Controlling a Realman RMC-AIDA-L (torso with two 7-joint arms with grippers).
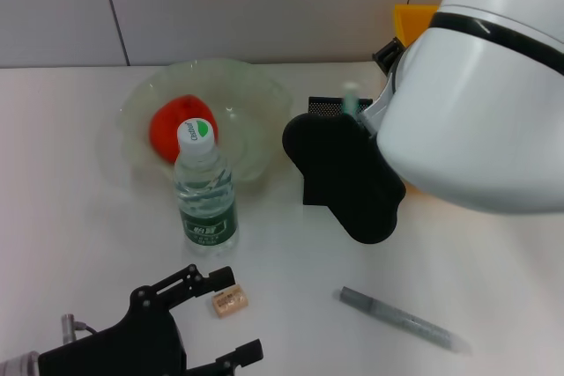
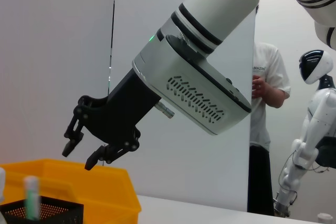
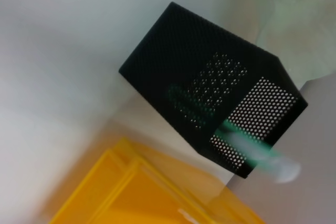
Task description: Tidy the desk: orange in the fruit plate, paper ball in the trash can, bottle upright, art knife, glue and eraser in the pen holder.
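HEAD: eraser (image 1: 229, 301) is lying on the surface just beside the left tool (image 1: 220, 319), whose fingers are being held wide; bottle (image 1: 204, 191) is standing close, so it is being risked by any sweep | LEFT WRIST: right tool (image 2: 84, 153) is being held open above trash can (image 2: 94, 187) | RIGHT WRIST: pen holder (image 3: 210, 98) is being crowded.

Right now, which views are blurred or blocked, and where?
Head view: the right arm's white shell blocks the far right, hiding most of the trash can; the pen holder is partly covered. Right wrist view: soft overall, and the green-and-white stick in the pen holder is smeared. Left wrist view: sharp, showing the right end effector open.
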